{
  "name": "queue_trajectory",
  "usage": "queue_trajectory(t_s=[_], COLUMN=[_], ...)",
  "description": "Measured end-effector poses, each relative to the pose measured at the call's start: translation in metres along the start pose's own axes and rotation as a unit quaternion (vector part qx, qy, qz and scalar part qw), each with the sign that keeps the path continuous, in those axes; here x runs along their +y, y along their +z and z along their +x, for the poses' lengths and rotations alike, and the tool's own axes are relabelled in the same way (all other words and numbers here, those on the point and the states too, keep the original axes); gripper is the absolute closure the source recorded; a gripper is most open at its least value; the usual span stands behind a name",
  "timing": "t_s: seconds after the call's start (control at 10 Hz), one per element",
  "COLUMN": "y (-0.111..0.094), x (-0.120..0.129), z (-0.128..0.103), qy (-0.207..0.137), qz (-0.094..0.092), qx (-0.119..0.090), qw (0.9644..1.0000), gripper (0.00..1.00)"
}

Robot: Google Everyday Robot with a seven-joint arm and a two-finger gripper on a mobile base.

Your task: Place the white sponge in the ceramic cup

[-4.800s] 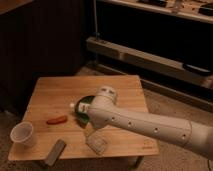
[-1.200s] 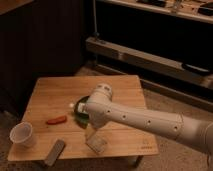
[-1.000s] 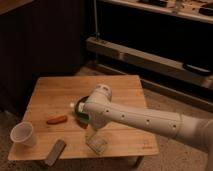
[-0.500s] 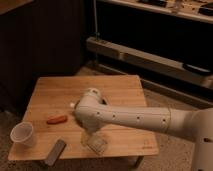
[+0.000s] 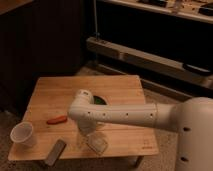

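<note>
Arm has swung left and lower over the last second, now mostly hiding the dark green bowl [image 5: 101, 100]; looks like the approach to the pick. End effector [image 5: 89, 131] sits low, just above the white sponge [image 5: 97, 143] near the counter [image 5: 125, 85] front edge. Ceramic cup [image 5: 22, 135] stands well apart, front-left, empty. Sponge not yet lifted. Arm stretches in from the right, elbow bent downward.
</note>
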Motion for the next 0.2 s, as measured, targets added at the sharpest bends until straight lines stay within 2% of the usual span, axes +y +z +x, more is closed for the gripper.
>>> queue_trajectory(t_s=[0.2], y=[0.021], x=[0.0], z=[0.005], qy=[-0.003], qz=[0.01], qx=[-0.02], qw=[0.9997], gripper=[0.11])
